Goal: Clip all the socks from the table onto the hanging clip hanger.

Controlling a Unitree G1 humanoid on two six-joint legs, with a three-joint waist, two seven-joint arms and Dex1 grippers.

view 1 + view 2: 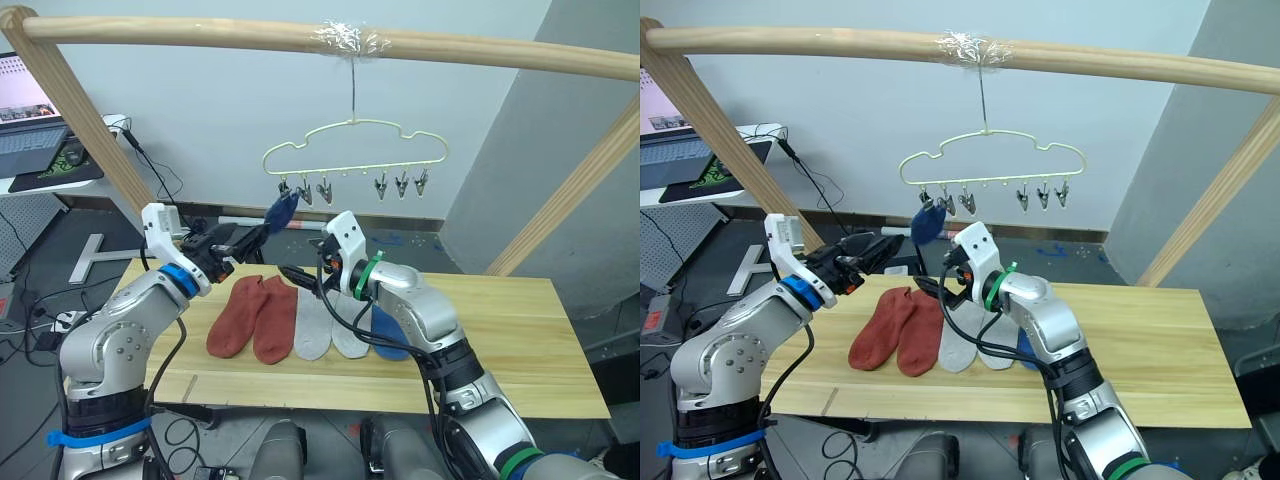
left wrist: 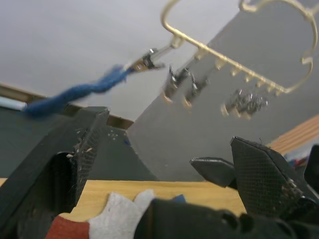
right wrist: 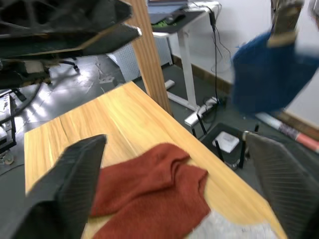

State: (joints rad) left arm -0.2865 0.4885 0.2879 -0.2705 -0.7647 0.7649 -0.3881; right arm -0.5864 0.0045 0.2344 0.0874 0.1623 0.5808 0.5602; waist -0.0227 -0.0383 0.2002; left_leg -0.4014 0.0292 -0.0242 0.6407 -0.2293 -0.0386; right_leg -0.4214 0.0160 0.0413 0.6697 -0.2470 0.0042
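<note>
The pale clip hanger (image 1: 355,150) hangs by its hook from the wooden pole. One blue sock (image 1: 283,210) dangles from its leftmost clip (image 2: 147,60); the other clips hold nothing. On the table (image 1: 500,340) lie two rust-red socks (image 1: 252,316), two light grey socks (image 1: 330,325) and a blue sock (image 1: 390,336) in a row. My left gripper (image 1: 248,238) is open, just left of and below the hanging blue sock, holding nothing. My right gripper (image 1: 298,277) is open and empty, hovering over the red and grey socks (image 3: 149,194).
A round wooden pole frame (image 1: 200,35) spans overhead, with slanted legs at the left (image 1: 95,130) and right (image 1: 570,195). A desk with a laptop (image 1: 25,140) stands at the far left, with cables on the floor. The table's right third is bare wood.
</note>
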